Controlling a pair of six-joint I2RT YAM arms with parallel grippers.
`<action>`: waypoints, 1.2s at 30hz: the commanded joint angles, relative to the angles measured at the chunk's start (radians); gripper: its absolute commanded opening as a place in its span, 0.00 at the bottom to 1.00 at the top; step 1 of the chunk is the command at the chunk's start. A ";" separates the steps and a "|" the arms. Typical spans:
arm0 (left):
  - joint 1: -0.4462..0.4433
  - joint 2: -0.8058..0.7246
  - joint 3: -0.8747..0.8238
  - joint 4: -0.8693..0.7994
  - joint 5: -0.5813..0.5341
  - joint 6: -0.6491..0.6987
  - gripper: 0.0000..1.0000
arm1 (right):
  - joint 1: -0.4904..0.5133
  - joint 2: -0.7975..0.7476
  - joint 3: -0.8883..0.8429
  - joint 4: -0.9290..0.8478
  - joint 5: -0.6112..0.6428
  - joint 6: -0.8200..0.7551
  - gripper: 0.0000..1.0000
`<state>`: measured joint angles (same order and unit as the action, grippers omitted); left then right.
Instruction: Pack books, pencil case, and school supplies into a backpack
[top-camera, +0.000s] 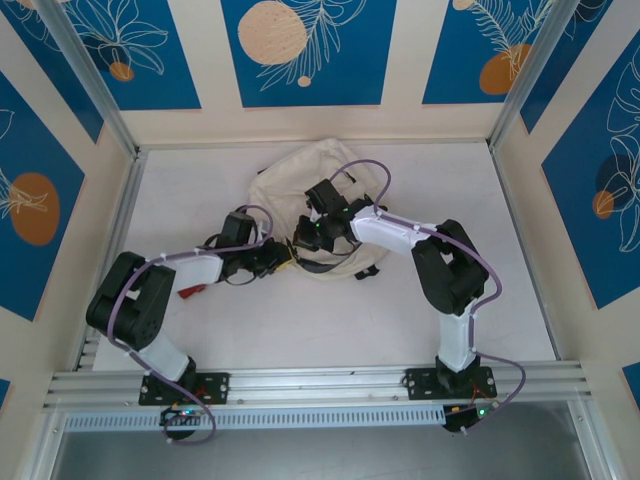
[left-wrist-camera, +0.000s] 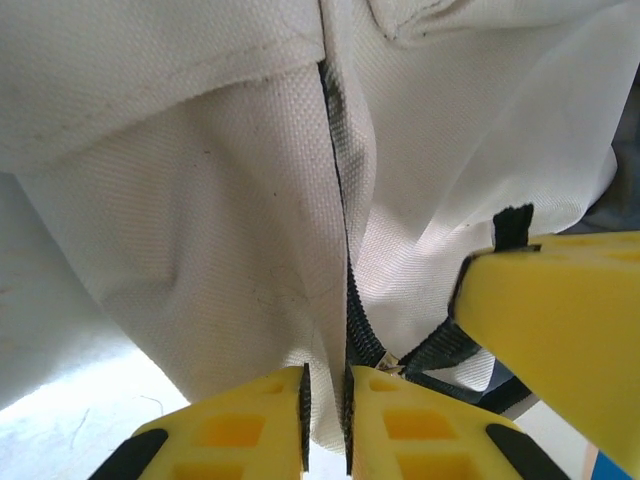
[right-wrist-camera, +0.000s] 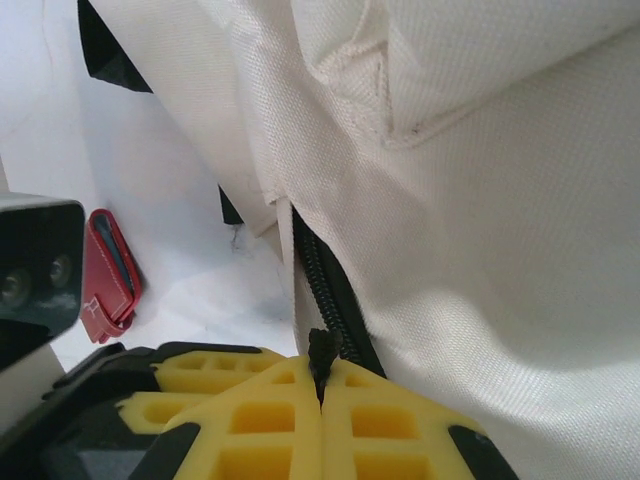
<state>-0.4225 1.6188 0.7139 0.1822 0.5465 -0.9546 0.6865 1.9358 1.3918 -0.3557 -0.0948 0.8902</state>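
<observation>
L gripper (left-wrist-camera: 325, 390) sits right at the lens in L wrist view. Yellow pads nearly together, slim gap between them w/ cream cloth in it. It's around a fold of the backpack (left-wrist-camera: 200, 200) just left of the zip (left-wrist-camera: 345, 260), not pinching it yet. Zip runs up from the pads as 1 dark line between 2 cloth panels; can't tell if it's zipped there.

R wrist view: R gripper (right-wrist-camera: 322, 365) clamped tight, pads touching, black zip tab (right-wrist-camera: 320, 345) caught between the tips. Zip teeth go up from the tab and under a cloth flap edge. Cloth bulges on the right, stitched seam up top. 1 of its fingers (left-wrist-camera: 560, 330) also shows at the right of L wrist view, close to the L pads but apart from them, w/ the black tab sticking up at its tip.

Red item (right-wrist-camera: 105, 275) lies flat on the table (right-wrist-camera: 200, 290) left of the bag, not touching it; can't tell what it is. Dark cam housing (right-wrist-camera: 35, 270) w/ 2 lenses at the left edge of R wrist view.

Top view: backpack lies crumpled mid-table, toward the far wall, black straps at its near edge. Both arms reach in and meet at the bag's near-left edge, grippers just beside each other. Red item is beside the L forearm, well clear of the bag.
</observation>
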 joint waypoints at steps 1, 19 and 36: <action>-0.018 -0.019 -0.027 0.047 0.020 -0.028 0.18 | -0.008 0.012 0.033 0.018 -0.035 0.016 0.00; -0.073 -0.019 -0.067 0.186 0.019 -0.116 0.29 | -0.024 0.032 0.045 0.047 -0.083 0.048 0.00; -0.094 -0.068 -0.123 0.103 -0.013 -0.075 0.00 | -0.044 0.127 0.161 0.109 -0.024 0.101 0.00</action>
<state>-0.4900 1.5696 0.6113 0.3279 0.5152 -1.0554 0.6559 2.0422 1.4944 -0.3038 -0.1471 0.9623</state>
